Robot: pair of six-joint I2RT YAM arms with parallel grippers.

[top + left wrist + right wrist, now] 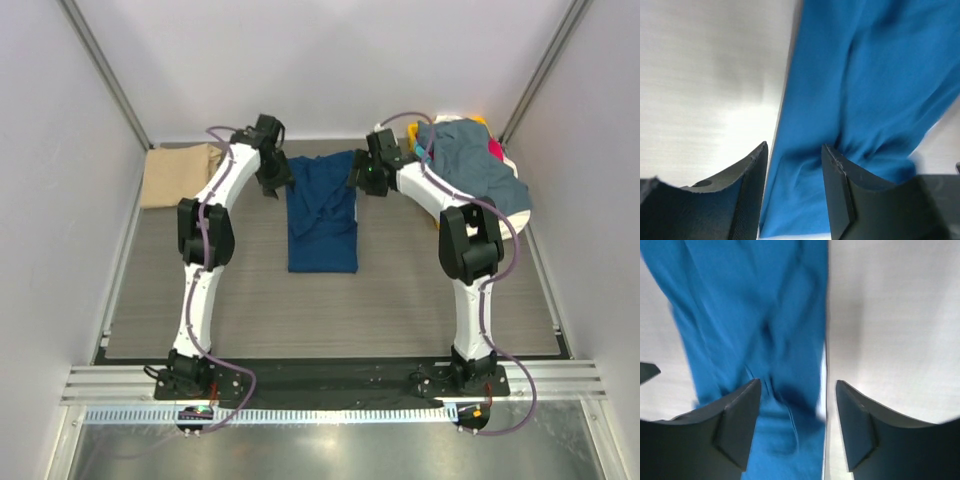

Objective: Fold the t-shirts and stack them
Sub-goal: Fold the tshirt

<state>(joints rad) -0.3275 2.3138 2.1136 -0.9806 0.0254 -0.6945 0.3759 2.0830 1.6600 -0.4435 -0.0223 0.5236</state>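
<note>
A navy blue t-shirt (322, 212) lies folded into a long strip in the middle of the table, its far end between my two grippers. My left gripper (275, 185) is open over the strip's far left edge; the blue cloth (865, 100) shows between and beyond its fingers. My right gripper (362, 180) is open over the far right edge, with the cloth (750, 315) under its left finger. A folded tan t-shirt (178, 172) lies at the far left. A pile with a slate-blue shirt (480, 165) on top, red and yellow beneath, sits at the far right.
White walls close in the table on the left, right and back. The pile at the far right lies close against my right arm. The metal rail with the arm bases (330, 385) runs along the near edge.
</note>
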